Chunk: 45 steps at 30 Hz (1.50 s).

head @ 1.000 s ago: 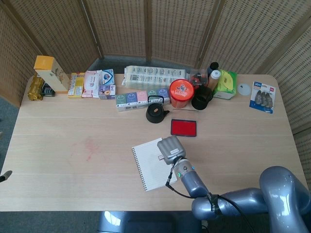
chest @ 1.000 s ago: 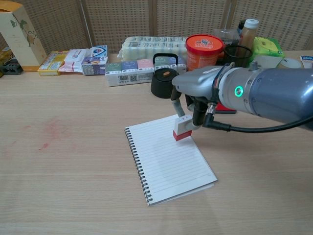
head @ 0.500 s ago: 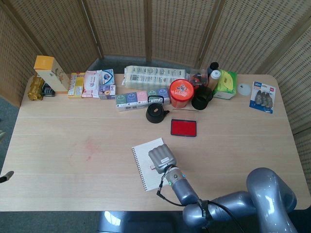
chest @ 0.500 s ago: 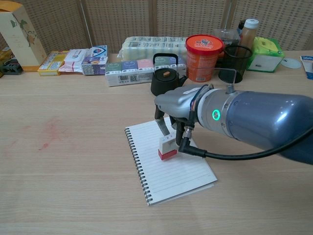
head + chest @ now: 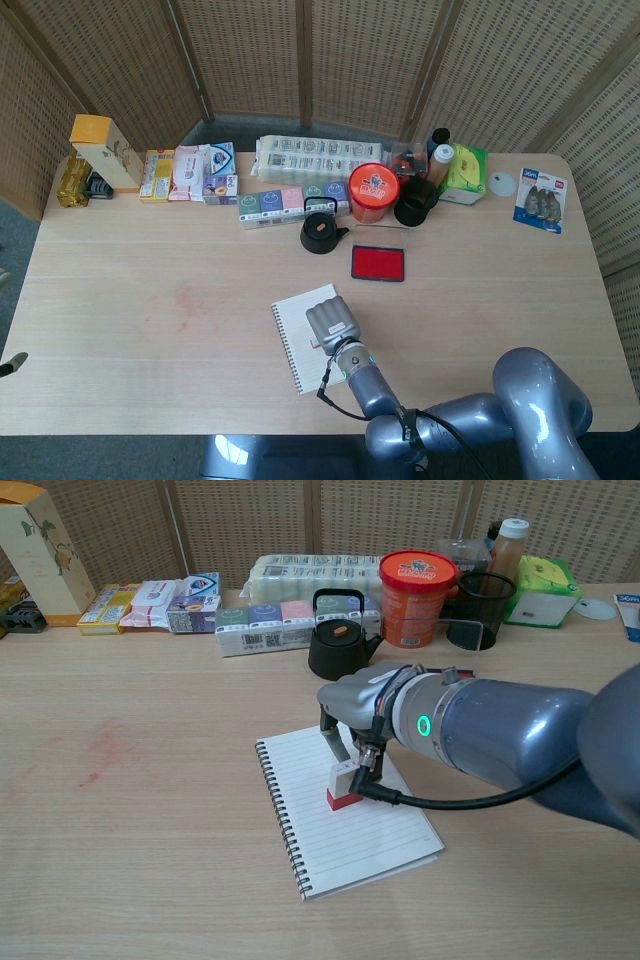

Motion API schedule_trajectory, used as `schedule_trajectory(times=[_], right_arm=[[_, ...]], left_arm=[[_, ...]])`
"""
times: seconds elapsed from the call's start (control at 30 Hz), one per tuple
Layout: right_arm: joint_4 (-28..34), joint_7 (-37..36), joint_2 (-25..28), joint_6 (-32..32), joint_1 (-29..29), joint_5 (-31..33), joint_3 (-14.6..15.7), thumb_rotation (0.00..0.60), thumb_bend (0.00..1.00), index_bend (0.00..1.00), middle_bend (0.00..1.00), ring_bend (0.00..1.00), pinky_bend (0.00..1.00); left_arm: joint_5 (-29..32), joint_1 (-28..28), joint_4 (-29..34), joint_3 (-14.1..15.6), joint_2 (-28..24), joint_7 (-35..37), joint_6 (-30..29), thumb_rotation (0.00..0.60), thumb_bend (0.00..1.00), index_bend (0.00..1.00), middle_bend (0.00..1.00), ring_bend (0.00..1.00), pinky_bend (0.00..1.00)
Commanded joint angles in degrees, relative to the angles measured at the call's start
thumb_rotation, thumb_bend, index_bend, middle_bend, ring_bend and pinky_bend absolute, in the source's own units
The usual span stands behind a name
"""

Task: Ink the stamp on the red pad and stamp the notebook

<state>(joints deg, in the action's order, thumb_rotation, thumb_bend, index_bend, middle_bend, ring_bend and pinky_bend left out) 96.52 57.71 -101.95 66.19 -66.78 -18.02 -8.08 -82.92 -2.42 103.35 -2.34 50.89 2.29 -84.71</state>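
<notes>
Right hand (image 5: 352, 712) pinches the stamp (image 5: 343, 785) and sets its red base on the notebook (image 5: 375, 835) page directly beneath it; the stamping step looks under way. Next comes firm downward pressure, then a straight lift to avoid smearing. Beyond the hand sit the red pad (image 5: 378, 263) and a black kettle (image 5: 338, 645); bare surface (image 5: 150, 810) lies open on its left. No left hand shows in either view.

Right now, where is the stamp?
In the chest view, the stamp is held by the right hand on the notebook, around the middle of the page, in front of the black kettle.
</notes>
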Motion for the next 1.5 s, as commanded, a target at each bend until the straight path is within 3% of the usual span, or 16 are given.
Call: schedule_trajectory(times=[0.03,1.07,1.33,1.5], right_arm=[[-1.0,0.0,-0.3,-0.5,0.3,0.3,0.1,0.6,0.45,0.71,0.92,1.0,1.0],[-5.8,-1.4,-2.3,-3.8,2.3,-1.3,0.6,0.6,0.45,0.72,0.92,1.0,1.0],[-3.1,-0.9,-1.0,-2.6,2.4,-0.9,-0.2,0.6,0.45,0.73,0.92,1.0,1.0],[2.2,-1.1,1.9,-1.6,2.6,0.0,-1.7,0.6,0.45,0.73,0.92,1.0,1.0]], left_arm=[[-0.1,0.0,0.0,0.0,0.0,0.0,-0.1,0.6,0.0,0.0,0.0,0.01,0.0],[0.3,0.0,-0.4,0.1,0.1,0.2,0.2,0.6,0.0,0.0,0.0,0.01,0.0],[0.0,0.1,-0.4,0.3,0.0,0.5,0.2,0.6,0.01,0.0,0.0,0.01,0.0],[-0.2,0.1,-0.4,0.3,-0.1,0.7,0.1,0.6,0.01,0.0,0.0,0.01,0.0]])
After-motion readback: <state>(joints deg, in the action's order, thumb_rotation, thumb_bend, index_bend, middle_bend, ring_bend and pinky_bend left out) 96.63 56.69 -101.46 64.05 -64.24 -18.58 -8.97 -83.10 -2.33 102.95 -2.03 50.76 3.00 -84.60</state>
